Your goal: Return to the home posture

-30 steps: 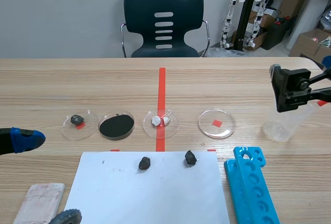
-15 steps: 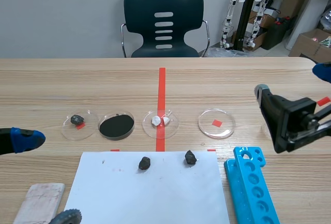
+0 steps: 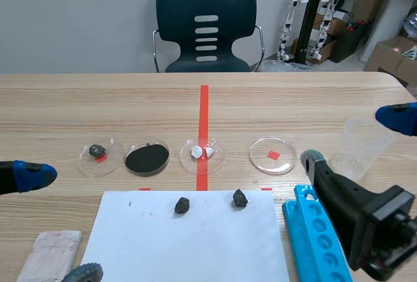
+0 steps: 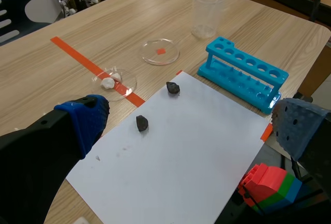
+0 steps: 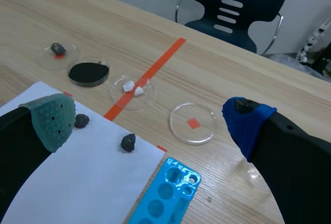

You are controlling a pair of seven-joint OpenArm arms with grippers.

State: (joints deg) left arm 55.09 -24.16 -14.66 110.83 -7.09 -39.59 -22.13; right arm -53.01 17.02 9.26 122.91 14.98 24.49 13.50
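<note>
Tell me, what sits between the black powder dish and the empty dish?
A dish with white lumps sits there, seen in the scene view.

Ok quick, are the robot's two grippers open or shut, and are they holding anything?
Left gripper: open, holding nothing.
Right gripper: open, holding nothing.

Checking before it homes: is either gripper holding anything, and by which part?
Nothing is held: the left gripper and the right gripper are both open, with nothing between their fingers.
</note>
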